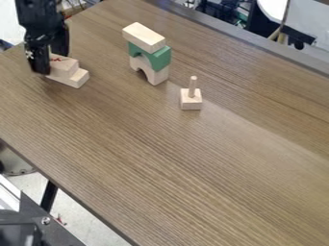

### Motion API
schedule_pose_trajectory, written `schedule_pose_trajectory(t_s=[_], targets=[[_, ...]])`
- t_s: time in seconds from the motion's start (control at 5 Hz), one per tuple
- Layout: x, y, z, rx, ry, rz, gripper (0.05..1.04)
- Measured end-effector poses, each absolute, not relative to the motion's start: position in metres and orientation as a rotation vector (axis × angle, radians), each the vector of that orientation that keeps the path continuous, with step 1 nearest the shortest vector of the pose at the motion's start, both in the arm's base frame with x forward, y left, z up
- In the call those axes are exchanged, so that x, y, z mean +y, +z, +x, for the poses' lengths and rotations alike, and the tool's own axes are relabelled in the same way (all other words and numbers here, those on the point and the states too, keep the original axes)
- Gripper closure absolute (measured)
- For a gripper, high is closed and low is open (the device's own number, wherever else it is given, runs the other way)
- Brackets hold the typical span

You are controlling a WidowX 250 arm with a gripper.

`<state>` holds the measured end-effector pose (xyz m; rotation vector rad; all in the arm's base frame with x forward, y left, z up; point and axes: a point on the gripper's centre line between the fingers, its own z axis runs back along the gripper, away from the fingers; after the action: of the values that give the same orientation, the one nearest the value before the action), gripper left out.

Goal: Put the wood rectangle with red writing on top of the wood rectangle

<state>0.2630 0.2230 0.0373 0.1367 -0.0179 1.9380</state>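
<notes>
Claw (52, 63) clenched around it, the red-marked block (65, 68) is being set atop the wood rectangle (80, 79) beneath. Release is seemingly being called for.

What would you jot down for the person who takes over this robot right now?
Gripper: upper left, right at the block with red writing; whether it is gripping can't be told.
Job's blocks: the block with red writing sits on the plain wood block, whose end sticks out past it.
Done: by the look of it, the stacking.
Left: probably just make sure the gripper lets go, then back it off gently.
</notes>
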Motion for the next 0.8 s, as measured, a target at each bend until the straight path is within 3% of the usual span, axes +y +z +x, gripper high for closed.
schedule_pose_trajectory(t_s=[0.2, 0.4, 0.8], targets=[[0.218, 0.034, 0.263, -0.002, 1.952, 0.109, 0.395], [0.217, 0.034, 0.263, -0.002, 1.946, 0.087, 0.502], [0.204, 0.06, 0.264, 0.042, 1.917, -0.004, 0.503]])
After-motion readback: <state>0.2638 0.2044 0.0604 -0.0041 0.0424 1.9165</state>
